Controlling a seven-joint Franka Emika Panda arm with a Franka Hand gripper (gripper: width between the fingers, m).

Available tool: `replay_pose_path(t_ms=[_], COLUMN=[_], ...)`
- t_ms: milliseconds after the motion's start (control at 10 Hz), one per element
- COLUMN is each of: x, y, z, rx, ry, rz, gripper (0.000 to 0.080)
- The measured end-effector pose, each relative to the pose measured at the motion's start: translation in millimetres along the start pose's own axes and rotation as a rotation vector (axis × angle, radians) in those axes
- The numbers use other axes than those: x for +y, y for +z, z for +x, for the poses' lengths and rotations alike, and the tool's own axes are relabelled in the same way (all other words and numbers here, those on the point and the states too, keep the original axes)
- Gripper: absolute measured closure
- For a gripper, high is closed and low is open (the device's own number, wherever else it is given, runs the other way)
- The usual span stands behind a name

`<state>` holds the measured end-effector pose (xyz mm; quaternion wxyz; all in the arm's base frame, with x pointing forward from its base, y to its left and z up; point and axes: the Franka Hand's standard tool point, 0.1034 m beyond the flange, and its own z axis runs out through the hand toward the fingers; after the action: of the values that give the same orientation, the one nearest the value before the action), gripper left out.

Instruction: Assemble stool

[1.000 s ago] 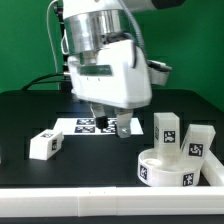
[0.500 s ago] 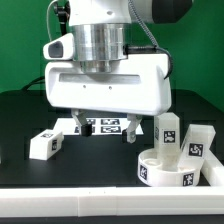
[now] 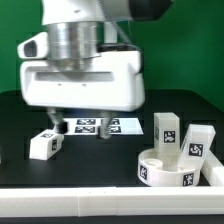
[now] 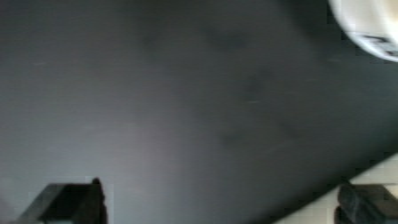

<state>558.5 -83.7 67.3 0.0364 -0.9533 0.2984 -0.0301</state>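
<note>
The round white seat [image 3: 170, 170] lies at the exterior view's right front. Two white leg blocks [image 3: 166, 130] [image 3: 200, 143] stand in it, inside its rim. A third leg block [image 3: 44, 144] lies alone on the black table at the left. My gripper [image 3: 80, 122] hangs above the table between that block and the marker board [image 3: 118, 126]. Its jaws are wide open and empty. In the wrist view both fingertips [image 4: 71, 205] frame bare dark table. A blurred white part [image 4: 370, 25] shows at the edge, and I cannot tell which part it is.
A long white bar [image 3: 100, 204] runs along the table's front edge. A green wall stands behind the table. Cables hang behind the arm at the left.
The hand has turned face-on and moved toward the exterior view's left, from over the marker board to beside the lone leg block. The fingers still stand wide apart.
</note>
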Motion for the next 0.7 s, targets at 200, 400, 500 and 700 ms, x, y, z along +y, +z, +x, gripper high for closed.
replay_pose_path(t_ms=[200, 400, 500, 700], x=[46.5, 58.0, 57.0, 61.9], y=[-0.5, -0.4, -0.3, 1.8], z=[11.8, 15.7, 15.2, 15.4], rx=[-0.001, 0.002, 0.002, 0.001], ry=[0.021, 0.023, 0.020, -0.007], rz=[-0.016, -0.020, -0.020, -0.023], gripper=[0.0151, 0.0151, 0.0151, 0.0151])
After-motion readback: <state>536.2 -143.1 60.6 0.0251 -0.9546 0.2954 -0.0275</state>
